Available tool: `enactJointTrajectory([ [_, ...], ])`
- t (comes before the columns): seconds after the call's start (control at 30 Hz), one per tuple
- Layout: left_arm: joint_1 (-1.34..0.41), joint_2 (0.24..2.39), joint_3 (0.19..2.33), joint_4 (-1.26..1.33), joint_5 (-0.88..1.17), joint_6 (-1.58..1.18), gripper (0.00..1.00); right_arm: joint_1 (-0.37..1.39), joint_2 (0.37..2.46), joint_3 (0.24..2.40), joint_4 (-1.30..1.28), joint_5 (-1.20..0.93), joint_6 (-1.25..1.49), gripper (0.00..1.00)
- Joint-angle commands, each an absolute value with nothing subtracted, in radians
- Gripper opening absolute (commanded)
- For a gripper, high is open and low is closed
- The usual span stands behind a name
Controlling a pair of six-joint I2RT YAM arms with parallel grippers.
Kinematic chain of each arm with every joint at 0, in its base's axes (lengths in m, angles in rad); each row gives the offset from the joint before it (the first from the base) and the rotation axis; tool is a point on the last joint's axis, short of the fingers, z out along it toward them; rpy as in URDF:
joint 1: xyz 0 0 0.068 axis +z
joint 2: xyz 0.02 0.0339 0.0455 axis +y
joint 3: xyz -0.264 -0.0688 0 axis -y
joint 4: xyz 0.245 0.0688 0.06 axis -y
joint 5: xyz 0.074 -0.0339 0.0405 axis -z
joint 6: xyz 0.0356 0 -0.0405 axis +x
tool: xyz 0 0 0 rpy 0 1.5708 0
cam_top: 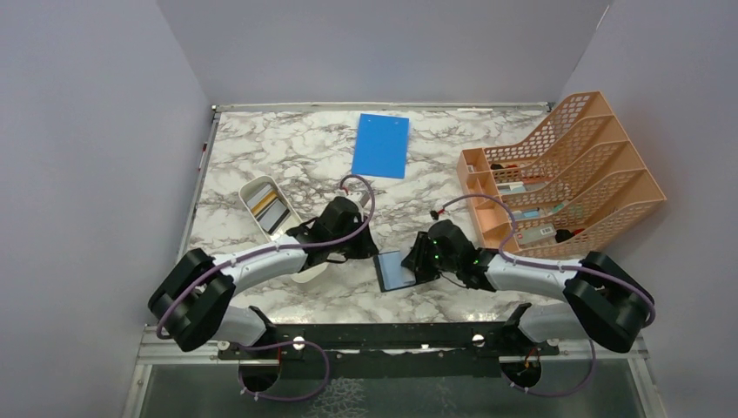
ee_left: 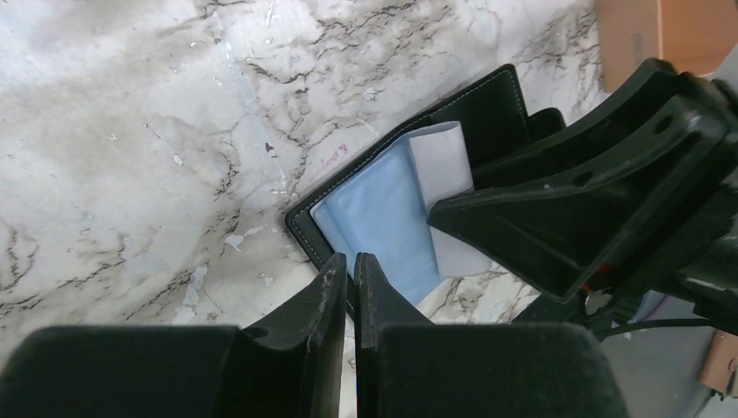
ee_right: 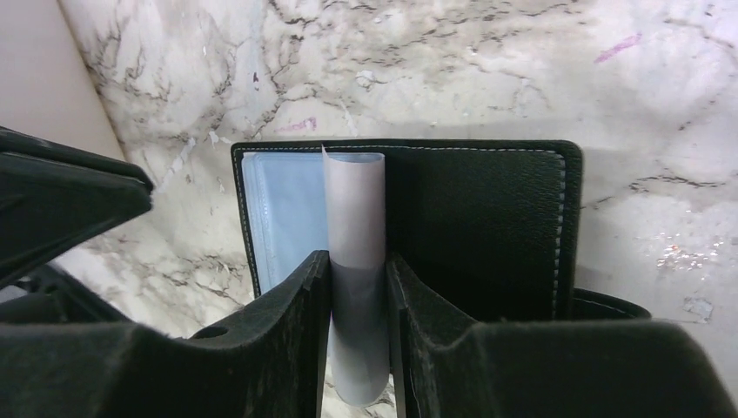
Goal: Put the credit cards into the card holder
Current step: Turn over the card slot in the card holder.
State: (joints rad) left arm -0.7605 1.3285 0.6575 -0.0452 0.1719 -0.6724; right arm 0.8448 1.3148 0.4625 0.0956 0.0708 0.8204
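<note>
card holder [cam_top: 393, 272] on table [cam_top: 287, 148], rack [cam_top: 566, 174] right

A board [cam_top: 381, 145], a tray [cam_top: 247, 193] and a rack [cam_top: 600, 122] sit on the table [cam_top: 287, 148]. The card holder [cam_top: 396, 272] lies open there too.

Pale grey walls [cam_top: 87, 131] 3 sides w/ marble-look tabletop [cam_top: 296, 148], even light.

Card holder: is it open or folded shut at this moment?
Open. The card holder lies spread on the table, blue-grey inside up; one pale leaf stands between the right fingers.
</note>
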Motion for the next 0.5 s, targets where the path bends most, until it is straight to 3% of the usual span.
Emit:
enactJointTrajectory([
  [0.0, -0.770, 1.391, 0.689, 0.012, 0.212, -0.665, 0.11, 0.756, 1.289, 0.386, 0.285, -0.149, 0.869, 0.33],
  [0.2, -0.774, 1.434, 0.682, 0.015, 0.201, -0.663, 0.11, 0.683, 1.293, 0.331, 0.388, -0.288, 0.892, 0.34],
  [0.47, -0.777, 1.469, 0.686, 0.028, 0.220, -0.666, 0.11, 0.660, 1.270, 0.337, 0.368, -0.311, 0.886, 0.34],
])
